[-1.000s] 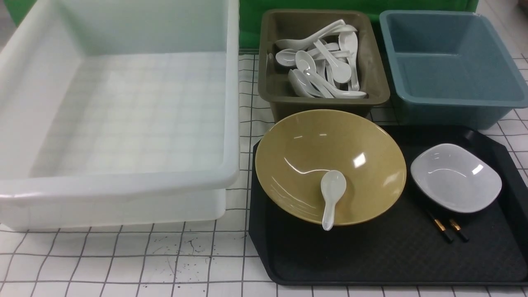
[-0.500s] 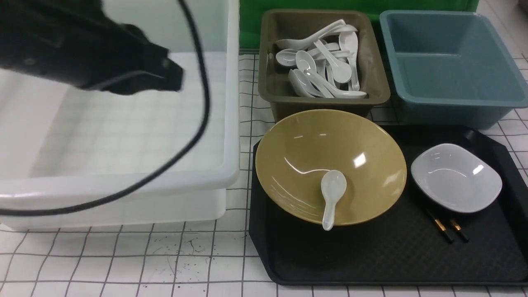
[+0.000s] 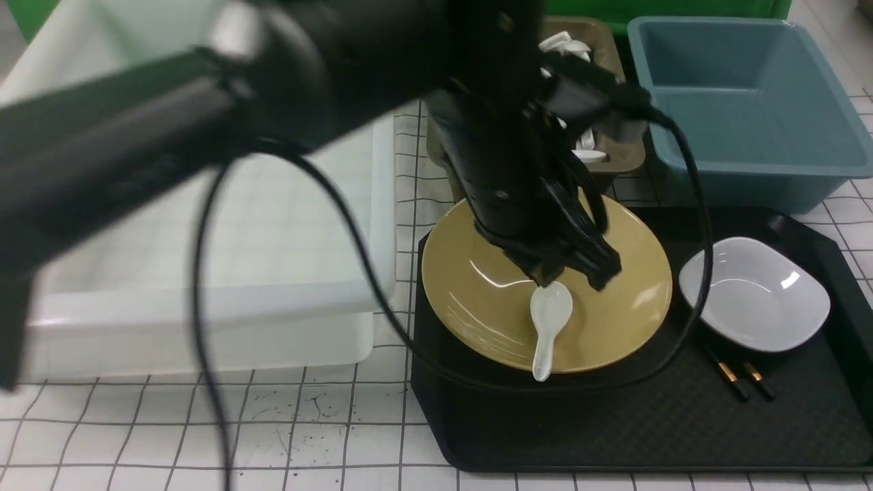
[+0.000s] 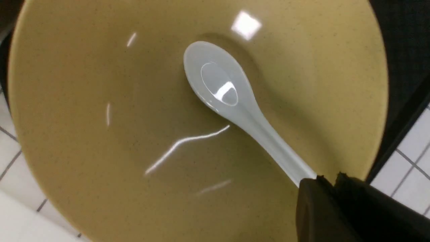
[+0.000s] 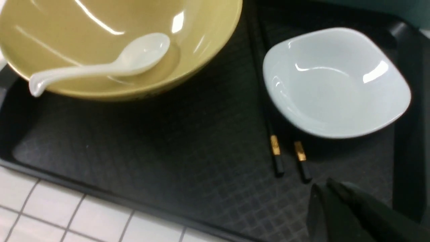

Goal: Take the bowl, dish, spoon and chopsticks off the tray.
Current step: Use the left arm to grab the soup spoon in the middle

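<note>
Front view: left end effector [image 3: 574, 278] narrow, empty, above bowl [image 3: 477, 286], 12 o'clock of spoon [image 3: 551, 310]. Right end effector [image 5: 324, 188] closed, empty, near chopsticks [image 5: 275, 148], over tray [image 5: 134, 151].

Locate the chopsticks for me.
Front view: the chopsticks lie on the tray's right half, partly under the dish, right of the bowl. Their gold-banded ends poke out toward the robot.

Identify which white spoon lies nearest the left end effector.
The lone spoon in the yellow bowl, close under the left end effector; the other spoons lie in the brown bin behind.
</note>
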{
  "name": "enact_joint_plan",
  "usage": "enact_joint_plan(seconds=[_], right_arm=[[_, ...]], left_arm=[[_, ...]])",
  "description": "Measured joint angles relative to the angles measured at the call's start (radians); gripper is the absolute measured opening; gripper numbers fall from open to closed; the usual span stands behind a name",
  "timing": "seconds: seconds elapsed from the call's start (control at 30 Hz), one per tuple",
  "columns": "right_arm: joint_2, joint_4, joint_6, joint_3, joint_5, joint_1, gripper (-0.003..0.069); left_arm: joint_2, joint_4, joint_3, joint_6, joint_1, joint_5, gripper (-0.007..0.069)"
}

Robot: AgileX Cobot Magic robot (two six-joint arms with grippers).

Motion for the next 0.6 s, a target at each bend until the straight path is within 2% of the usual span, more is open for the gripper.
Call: enact_joint_plan(seconds=[0.13, 0.2, 0.23, 0.27, 0.37, 0.43, 0.5, 0.6], right_arm=[[0.0, 0.0, 0.0, 0.0, -0.001, 0.0, 0.0036], [0.0, 0.0, 0.0, 0.0, -0.001, 0.0, 0.0036], [0.0, 0.001, 0.0, 0.0, -0.002, 0.0, 0.0036], [0.0, 0.002, 0.0, 0.0, -0.004, 0.0, 0.0036], [0.0, 0.011, 0.0, 0.0, -0.006, 0.0, 0.0036], [0.0, 0.015, 0.0, 0.0, -0.007, 0.0, 0.0036], [0.0, 0.016, 0.0, 0.0, -0.008, 0.0, 0.0036], [0.0, 0.02, 0.0, 0.0, -0.01, 0.0, 0.0039]], left_arm=[[0.117, 0.01, -0.044, -0.012, -0.003, 0.009, 0.0227], [0.142, 0.019, -0.046, -0.011, -0.003, 0.015, 0.0286], [0.172, 0.03, -0.048, -0.017, -0.003, 0.024, 0.0367], [0.179, 0.031, -0.049, -0.018, -0.003, 0.025, 0.0376], [0.229, 0.042, -0.055, -0.019, -0.003, 0.026, 0.0465], [0.242, 0.045, -0.055, -0.019, -0.003, 0.026, 0.0465], [0.258, 0.049, -0.056, -0.019, -0.003, 0.027, 0.043], [0.27, 0.048, -0.06, -0.019, -0.003, 0.034, 0.0265]])
